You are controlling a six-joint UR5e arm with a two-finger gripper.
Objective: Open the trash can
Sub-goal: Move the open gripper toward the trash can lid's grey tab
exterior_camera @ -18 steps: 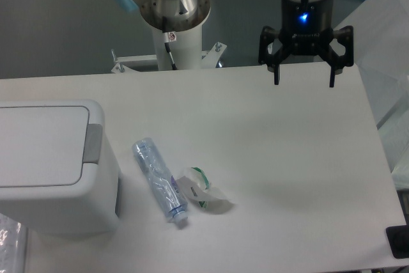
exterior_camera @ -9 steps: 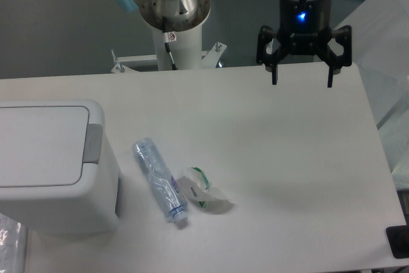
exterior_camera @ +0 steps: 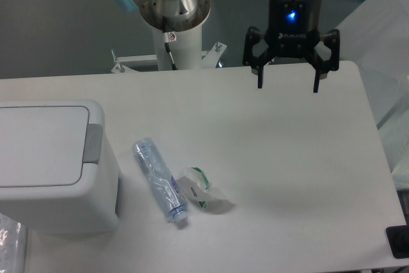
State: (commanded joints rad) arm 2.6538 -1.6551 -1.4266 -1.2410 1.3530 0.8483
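My fingers [exterior_camera: 287, 83] are spread wide and hold nothing, up over the far side of the tabletop [exterior_camera: 287, 158]. The trash can [exterior_camera: 54, 164] sits far left, lid seemingly shut.

The trash can [exterior_camera: 57, 164] is cut off by the left edge

The trash can [exterior_camera: 51, 164] is smooth matt plastic (bottle [exterior_camera: 158, 180] clear, crinkled plastic).

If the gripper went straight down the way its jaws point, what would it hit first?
Most likely bare table. The gripper hangs open, jaws pointing down, over the far right side. The trash can, bottle and wrapper lie well off to the left, though depth is unclear.
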